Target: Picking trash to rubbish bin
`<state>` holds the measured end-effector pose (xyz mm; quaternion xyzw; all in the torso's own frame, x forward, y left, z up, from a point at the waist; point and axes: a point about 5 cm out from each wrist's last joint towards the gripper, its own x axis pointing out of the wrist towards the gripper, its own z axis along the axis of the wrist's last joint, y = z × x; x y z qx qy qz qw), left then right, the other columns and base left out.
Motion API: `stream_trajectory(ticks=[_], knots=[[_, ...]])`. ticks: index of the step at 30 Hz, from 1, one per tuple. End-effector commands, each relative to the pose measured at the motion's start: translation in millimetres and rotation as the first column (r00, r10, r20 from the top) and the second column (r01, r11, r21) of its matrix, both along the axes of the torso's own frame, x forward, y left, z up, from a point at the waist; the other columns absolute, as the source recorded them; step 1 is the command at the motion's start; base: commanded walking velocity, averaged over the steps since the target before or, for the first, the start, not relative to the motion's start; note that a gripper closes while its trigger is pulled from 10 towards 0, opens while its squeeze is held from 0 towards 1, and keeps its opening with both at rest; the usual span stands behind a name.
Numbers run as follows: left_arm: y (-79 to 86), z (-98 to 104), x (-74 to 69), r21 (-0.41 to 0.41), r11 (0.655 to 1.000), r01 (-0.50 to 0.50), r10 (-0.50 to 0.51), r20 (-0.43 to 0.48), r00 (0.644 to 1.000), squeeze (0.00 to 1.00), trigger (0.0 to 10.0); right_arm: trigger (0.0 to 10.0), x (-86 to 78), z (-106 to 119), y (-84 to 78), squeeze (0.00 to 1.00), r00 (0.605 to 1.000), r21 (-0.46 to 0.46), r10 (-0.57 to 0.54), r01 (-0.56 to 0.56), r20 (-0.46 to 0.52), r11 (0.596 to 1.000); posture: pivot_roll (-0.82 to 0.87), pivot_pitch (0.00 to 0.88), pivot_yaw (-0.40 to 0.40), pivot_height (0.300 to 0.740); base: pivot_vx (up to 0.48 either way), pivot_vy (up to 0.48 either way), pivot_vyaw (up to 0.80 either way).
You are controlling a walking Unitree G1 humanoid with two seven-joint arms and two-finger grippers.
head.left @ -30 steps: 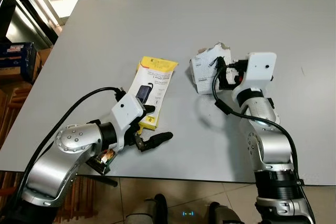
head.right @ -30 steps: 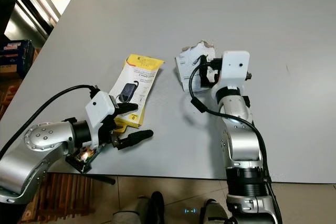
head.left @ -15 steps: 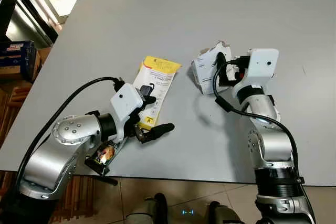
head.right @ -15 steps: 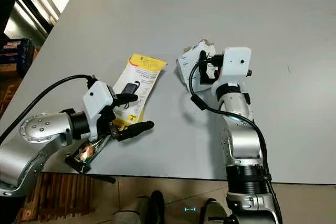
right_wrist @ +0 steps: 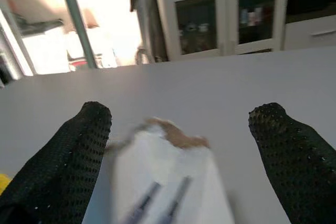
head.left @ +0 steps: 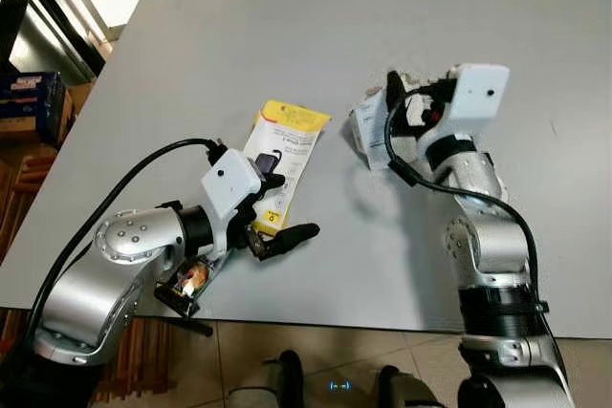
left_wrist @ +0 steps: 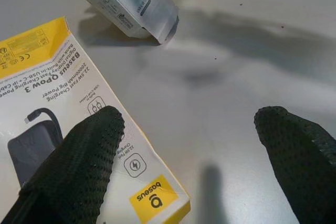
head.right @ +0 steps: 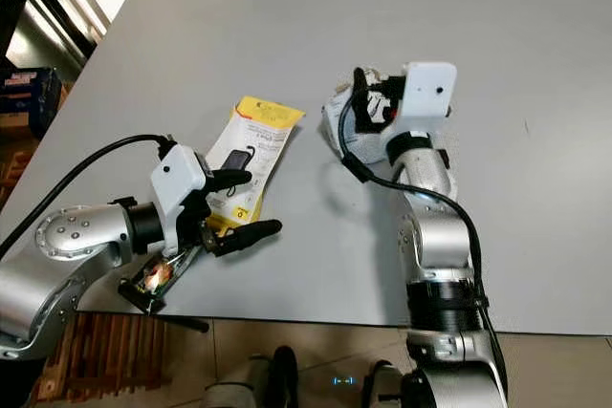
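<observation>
Left eye view: a yellow-and-white flat package [head.left: 278,164] lies on the grey counter [head.left: 287,54], and everything else can be placed from it. The left gripper [head.left: 277,207] sits at the package's near end, its fingers apart: one black finger [left_wrist: 84,156] rests over the package's printed face, the other [left_wrist: 296,153] is off the package on the side toward the robot's right, over bare counter. To the package's right, apart from it, lies a torn white carton [head.left: 368,126]. The right gripper [right_wrist: 178,156] is just at that carton, raised over it, fingers spread wide with the carton's torn top between them, not clamped. Beyond the counter stands a white cabinet [right_wrist: 220,17] with glass doors.
</observation>
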<state>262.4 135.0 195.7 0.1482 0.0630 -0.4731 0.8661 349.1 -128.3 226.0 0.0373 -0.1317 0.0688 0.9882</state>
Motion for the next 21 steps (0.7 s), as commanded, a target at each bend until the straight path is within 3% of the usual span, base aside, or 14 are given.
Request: stream_trajectory(ticks=[1, 10, 18, 21], knots=[[1.0, 4, -3.4, -0.004, 1.0, 0.012, -0.012, 0.004, 1.0, 0.0, 10.0, 10.0, 3.6, 2, 3.7, 0.0, 0.999, 0.043, 0.036, -0.036, 0.001, 0.998, 0.14, 0.234, 0.115, 0.74, 0.0, 0.0, 0.0], [1.5, 3, -6.0, 0.002, 1.0, 0.013, -0.013, -0.009, 1.0, 0.0, 10.0, 10.0, 17.9, 2, 5.9, 0.0, 0.994, 0.221, 0.072, -0.053, -0.082, 0.974, 0.15, 0.236, 0.113, 0.74, 0.0, 0.0, 0.0], [-0.5, 2, -7.0, -0.001, 1.0, 0.02, -0.02, -0.016, 1.0, 0.0, 10.0, 10.0, 26.3, -3, 6.7, 0.0, 0.983, 0.314, 0.105, -0.053, -0.151, 0.948, 0.15, 0.239, 0.111, 0.74, 0.0, 0.0, 0.0], [-1.6, 2, -7.2, -0.007, 1.0, 0.02, -0.02, -0.02, 1.0, 0.0, 10.0, 10.0, 30.9, -16, 6.9, 0.0, 0.961, 0.363, 0.129, -0.033, -0.245, 0.931, 0.15, 0.239, 0.111, 0.74, 0.0, 0.0, 0.0]])
